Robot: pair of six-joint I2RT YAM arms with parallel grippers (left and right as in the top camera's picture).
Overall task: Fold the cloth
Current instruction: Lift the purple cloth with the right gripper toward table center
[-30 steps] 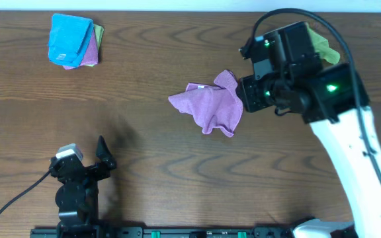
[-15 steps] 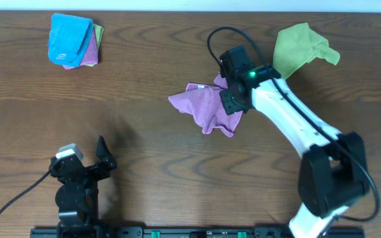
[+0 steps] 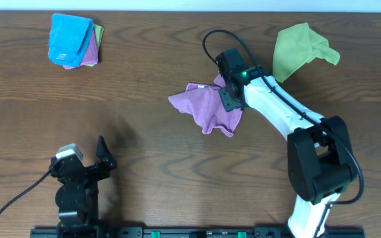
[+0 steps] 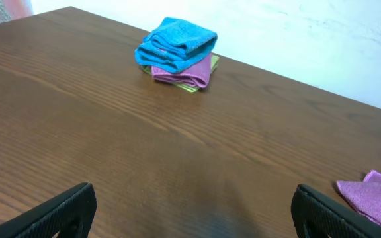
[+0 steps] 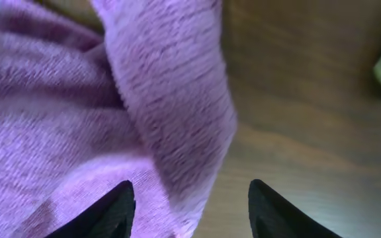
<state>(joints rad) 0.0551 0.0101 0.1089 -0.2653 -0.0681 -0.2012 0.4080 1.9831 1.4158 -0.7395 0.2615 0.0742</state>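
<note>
Overhead: the cloth (image 3: 207, 109) lies crumpled near the middle of the tabletop (image 3: 144, 139). Its long axis runs parallel to the far edge, with one pointed corner toward the left edge. This view shows its white tag (image 3: 202, 86), on the far side. Your right gripper (image 3: 230, 99) is over the cloth's right end.

Left wrist: the left gripper (image 4: 194, 192) is spread wide over bare wood, with a lilac corner and a stack of folded cloths visible.

Right wrist: fuzzy purple weave fills the left half of the view. The fingers (image 5: 118, 208) stand apart astride a raised fold, not pinching it.
</note>
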